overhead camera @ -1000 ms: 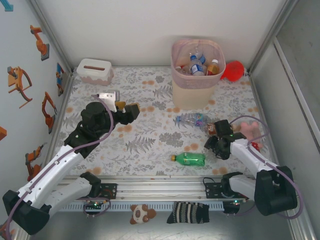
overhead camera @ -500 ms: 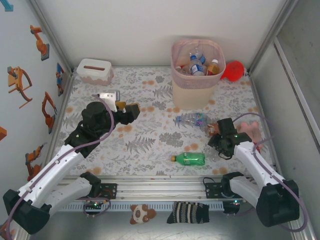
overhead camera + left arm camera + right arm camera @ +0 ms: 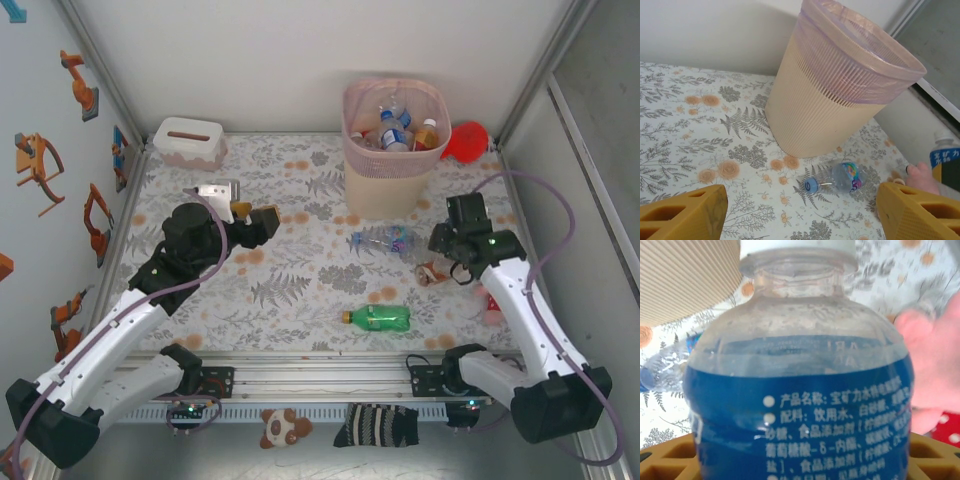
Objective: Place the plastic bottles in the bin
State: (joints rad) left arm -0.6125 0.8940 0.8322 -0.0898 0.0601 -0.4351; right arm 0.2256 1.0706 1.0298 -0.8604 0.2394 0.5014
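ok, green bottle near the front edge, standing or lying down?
Lying down: the green bottle rests on its side on the table, yellow cap pointing left.

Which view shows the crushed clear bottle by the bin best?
Left wrist: the crushed bottle lies whole and close, in front of the bin. Top external shows it small; right wrist, a blurred sliver.
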